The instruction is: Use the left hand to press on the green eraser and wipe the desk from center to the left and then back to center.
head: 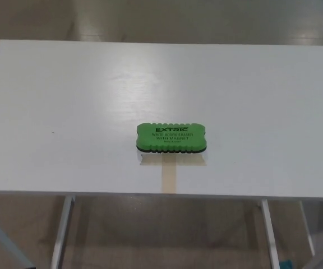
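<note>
**A:** One view only, from my head camera. What shows in it?

**B:** One green eraser (171,137) lying flat on the white table (66,112), a little toward the near edge and close to the middle across its width. Its printed face is up and its dark felt base sits on the surface. Just under it and toward me I can make out a faint pale strip of tape (167,175) running to the table's edge.

**A:** And your hands?

**B:** Neither shows. My left hand is out of the picture, and so is my right, so I can't tell whether either is released or clenched. Nothing touches the eraser.

**A:** So how far along is the job?

**B:** I'd judge the wipe hasn't started: the eraser sits unheld at centre, and my left hand has yet to come in from the left side and settle on top.

**A:** What could go wrong from here?

**B:** Mostly the press. If I land off-centre, on one end, the eraser may tip or pivot instead of sliding flat. Too light a press and my fingers could slip across the smooth top and leave it behind; too heavy and the felt may grab and judder. Going left, I could also drift toward the near edge, which isn't far from the eraser, and nudge it off.
</note>
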Robot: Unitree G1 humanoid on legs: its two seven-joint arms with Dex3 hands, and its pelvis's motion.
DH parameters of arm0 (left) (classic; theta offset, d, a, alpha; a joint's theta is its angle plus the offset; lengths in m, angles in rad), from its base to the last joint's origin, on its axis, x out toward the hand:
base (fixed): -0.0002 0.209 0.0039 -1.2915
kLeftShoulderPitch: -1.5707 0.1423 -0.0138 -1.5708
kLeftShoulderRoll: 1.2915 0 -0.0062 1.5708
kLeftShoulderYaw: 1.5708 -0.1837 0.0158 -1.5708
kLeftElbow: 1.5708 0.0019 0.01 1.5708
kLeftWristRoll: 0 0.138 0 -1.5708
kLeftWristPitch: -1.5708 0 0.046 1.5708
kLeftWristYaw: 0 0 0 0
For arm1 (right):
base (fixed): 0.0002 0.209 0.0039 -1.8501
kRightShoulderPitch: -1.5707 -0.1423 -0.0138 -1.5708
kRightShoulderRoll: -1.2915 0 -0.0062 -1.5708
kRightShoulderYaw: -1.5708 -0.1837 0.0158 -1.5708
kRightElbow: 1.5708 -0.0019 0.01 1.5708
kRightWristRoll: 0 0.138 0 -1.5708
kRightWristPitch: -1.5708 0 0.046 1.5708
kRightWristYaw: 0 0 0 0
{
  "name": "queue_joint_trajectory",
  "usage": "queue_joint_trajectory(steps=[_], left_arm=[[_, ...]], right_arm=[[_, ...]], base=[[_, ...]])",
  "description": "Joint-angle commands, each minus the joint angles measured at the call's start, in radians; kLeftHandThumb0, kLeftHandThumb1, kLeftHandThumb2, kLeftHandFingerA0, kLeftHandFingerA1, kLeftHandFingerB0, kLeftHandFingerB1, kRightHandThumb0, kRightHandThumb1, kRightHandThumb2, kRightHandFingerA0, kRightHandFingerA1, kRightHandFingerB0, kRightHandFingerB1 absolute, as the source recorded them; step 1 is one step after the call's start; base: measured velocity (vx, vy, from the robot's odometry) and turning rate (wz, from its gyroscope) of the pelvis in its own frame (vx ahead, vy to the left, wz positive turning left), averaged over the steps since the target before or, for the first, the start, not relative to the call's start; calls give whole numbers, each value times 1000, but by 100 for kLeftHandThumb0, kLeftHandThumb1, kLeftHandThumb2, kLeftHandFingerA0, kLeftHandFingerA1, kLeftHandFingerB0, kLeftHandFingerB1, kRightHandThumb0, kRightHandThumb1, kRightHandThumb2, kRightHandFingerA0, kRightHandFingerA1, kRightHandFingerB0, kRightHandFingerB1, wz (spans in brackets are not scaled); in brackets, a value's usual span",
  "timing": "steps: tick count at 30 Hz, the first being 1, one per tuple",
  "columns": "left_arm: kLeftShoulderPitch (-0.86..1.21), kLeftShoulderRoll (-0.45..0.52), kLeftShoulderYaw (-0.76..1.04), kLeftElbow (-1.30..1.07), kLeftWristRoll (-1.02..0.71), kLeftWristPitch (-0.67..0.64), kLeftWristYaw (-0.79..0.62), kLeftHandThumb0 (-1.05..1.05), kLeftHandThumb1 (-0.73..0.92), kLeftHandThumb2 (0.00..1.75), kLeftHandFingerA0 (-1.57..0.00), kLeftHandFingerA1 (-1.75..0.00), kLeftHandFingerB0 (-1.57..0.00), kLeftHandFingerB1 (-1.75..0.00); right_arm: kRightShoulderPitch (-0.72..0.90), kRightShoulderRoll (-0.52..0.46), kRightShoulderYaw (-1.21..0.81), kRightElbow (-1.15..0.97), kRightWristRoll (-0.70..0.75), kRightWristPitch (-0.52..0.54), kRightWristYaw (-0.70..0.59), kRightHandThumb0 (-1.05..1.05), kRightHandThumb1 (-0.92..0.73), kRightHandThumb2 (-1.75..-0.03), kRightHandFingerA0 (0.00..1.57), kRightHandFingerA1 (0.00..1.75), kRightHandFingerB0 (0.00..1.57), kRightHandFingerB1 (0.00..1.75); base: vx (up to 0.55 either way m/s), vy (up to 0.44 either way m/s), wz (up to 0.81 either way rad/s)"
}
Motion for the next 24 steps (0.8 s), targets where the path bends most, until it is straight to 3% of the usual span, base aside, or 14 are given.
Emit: queue_joint_trajectory(steps=[1,5,9,10,12,13,16,17,18,20,24], left_arm=[[0,-19,45,6,-46,-151,54,-38,64,59,-48,-38,-57,-38],[7,-6,7,19,16,-196,80,-41,65,60,-51,-42,-55,-37],[29,10,-28,12,17,-222,-15,-44,63,59,-54,-42,-51,-35],[35,37,-48,19,-9,-243,-145,-46,64,59,-60,-43,-49,-36],[37,63,-66,21,-39,-246,-266,-46,64,60,-63,-43,-51,-36],[33,87,-89,-5,-62,-206,-383,-46,61,61,-72,-45,-58,-38],[28,106,-106,-35,-100,-159,-520,-40,63,60,-76,-45,-67,-39],[41,116,-129,-83,-134,-125,-629,-32,65,60,-78,-44,-86,-46],[54,130,-156,-129,-162,-99,-729,-31,68,60,-79,-43,-95,-49],[65,155,-191,-184,-200,-62,-859,-29,67,62,-80,-44,-96,-50],[94,189,-249,-307,-246,16,-964,-30,69,62,-82,-45,-91,-49]], right_arm=[[-16,16,-33,59,-4,-251,-141,-43,-79,-65,76,47,47,35],[-18,12,-25,73,-15,-269,-153,-43,-79,-65,75,48,46,35],[-16,10,-21,96,-13,-280,-153,-43,-79,-64,75,48,47,35],[-18,11,-25,104,0,-284,-136,-43,-79,-64,75,48,47,35],[-20,10,-28,110,9,-289,-126,-43,-79,-64,75,48,47,35],[-23,14,-37,106,27,-287,-110,-44,-80,-65,75,48,47,35],[-27,16,-41,106,35,-285,-99,-44,-80,-65,75,49,47,35],[-26,17,-40,101,35,-280,-92,-44,-80,-65,75,49,47,35],[-26,14,-35,100,27,-279,-95,-44,-80,-65,74,49,47,35],[-30,10,-28,103,14,-281,-107,-44,-80,-65,74,49,47,35],[-32,7,-26,116,7,-289,-117,-44,-80,-65,74,49,47,35]], base=[[0,0,0],[0,0,0],[0,0,0],[0,0,0],[0,0,0],[0,0,0],[0,0,0],[0,0,0],[0,0,0],[0,0,0],[0,0,0]])
